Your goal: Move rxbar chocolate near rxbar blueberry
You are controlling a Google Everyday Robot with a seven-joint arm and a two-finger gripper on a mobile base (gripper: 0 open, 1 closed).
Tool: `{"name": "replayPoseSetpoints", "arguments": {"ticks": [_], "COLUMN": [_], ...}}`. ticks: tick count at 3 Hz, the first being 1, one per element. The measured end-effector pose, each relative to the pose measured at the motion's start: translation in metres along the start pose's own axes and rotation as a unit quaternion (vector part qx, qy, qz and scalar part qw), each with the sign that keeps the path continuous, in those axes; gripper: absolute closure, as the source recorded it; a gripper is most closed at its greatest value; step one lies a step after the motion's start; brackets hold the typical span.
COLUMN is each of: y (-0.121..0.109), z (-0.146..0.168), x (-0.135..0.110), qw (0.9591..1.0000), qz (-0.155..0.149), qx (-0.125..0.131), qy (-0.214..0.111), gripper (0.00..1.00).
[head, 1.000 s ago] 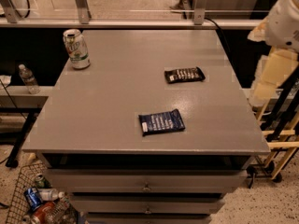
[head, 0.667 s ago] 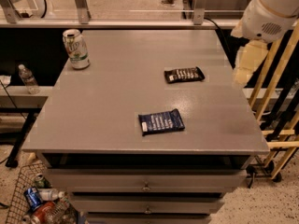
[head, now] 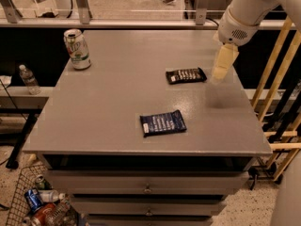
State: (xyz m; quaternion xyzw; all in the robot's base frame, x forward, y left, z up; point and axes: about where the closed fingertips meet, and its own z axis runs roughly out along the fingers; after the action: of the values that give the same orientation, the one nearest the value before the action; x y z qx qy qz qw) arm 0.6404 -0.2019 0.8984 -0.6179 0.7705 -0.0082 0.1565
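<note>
The rxbar chocolate (head: 186,75), in a black wrapper with white lettering, lies flat on the grey table (head: 113,107) at the right middle. The rxbar blueberry (head: 162,123), in a dark blue wrapper, lies nearer the front edge, below and left of the chocolate bar. My gripper (head: 221,67) hangs from the white arm at the upper right, above the table just right of the chocolate bar, apart from it. It holds nothing that I can see.
A green and white soda can (head: 77,49) stands at the table's far left corner. Drawers run under the front edge. A wire basket of cans and bottles (head: 40,206) sits on the floor at left. Yellow rails (head: 273,74) stand right of the table.
The arm has swung in from the right edge of the view over the table, and the gripper is now close beside the chocolate bar. The bars and the can have not moved.
</note>
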Motion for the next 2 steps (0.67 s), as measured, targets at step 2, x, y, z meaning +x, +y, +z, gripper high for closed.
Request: {"name": "replayPoseSetpoints", "arguments": {"ticks": [2], "y": [-0.023], "z": [0.054], "x": [-0.013], "qw": [0.9993], "qz": [0.017], "qx": [-0.018], "qy": [-0.026], "gripper": [0.00]}}
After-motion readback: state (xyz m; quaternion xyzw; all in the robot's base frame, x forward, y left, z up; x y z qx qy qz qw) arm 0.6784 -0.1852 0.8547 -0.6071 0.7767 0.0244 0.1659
